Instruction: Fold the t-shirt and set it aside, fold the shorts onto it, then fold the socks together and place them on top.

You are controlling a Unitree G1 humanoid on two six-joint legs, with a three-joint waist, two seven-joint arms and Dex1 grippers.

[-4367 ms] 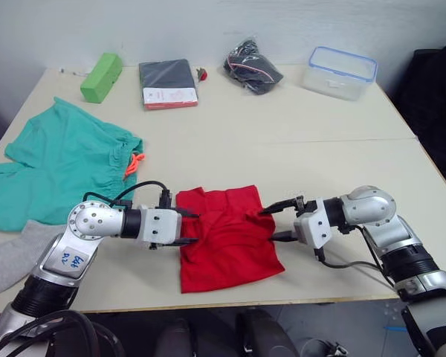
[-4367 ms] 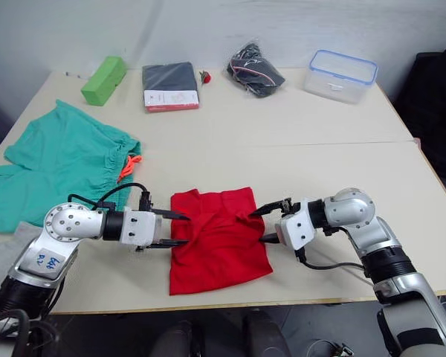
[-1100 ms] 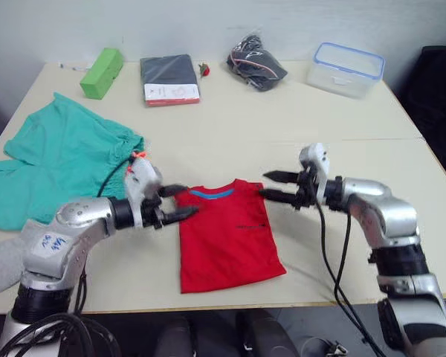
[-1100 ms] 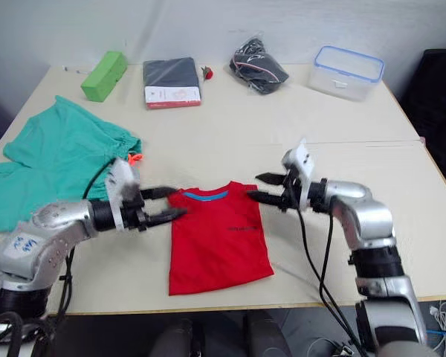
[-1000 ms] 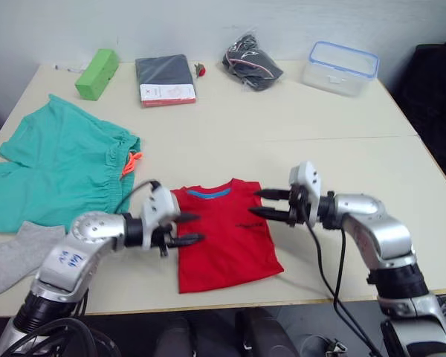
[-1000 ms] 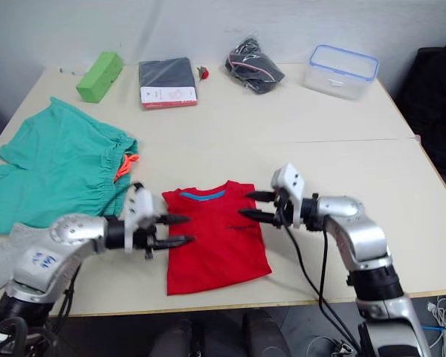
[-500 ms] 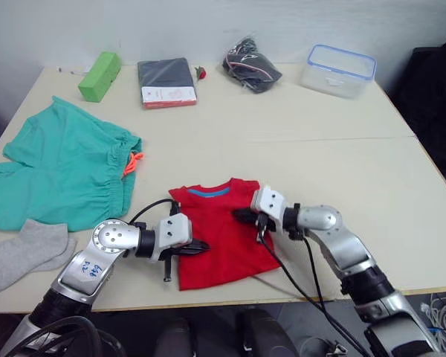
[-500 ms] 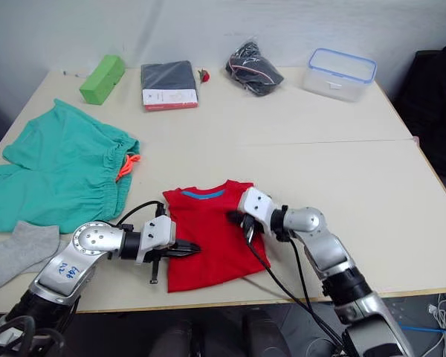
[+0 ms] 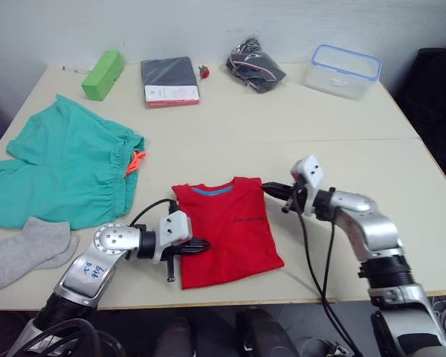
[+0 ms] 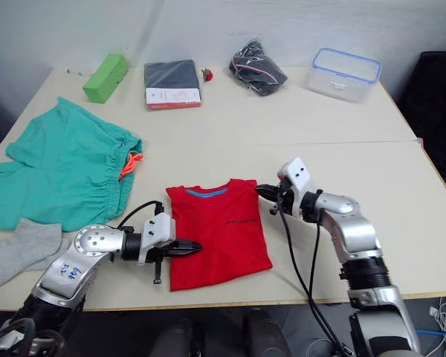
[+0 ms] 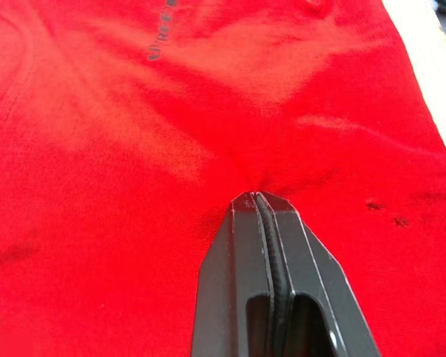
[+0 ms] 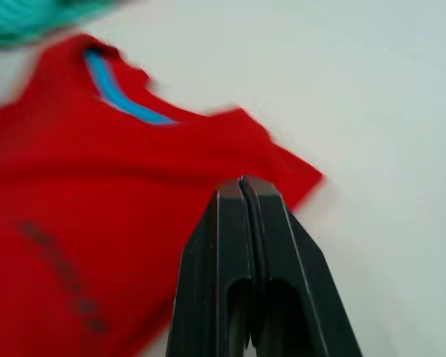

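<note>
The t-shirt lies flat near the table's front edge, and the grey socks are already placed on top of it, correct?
Not quite. The t-shirt does lie flat near the front edge, but the socks rest on the table to its left, apart from it, as the left eye view shows.

You have the red t-shirt point(image 9: 224, 229) lying flat near the bench's front edge, blue collar band away from the robot, sides folded in. The teal shorts point(image 9: 59, 171) lie spread out to its left, the grey socks point(image 9: 26, 250) at their front edge, overlapping.
</note>
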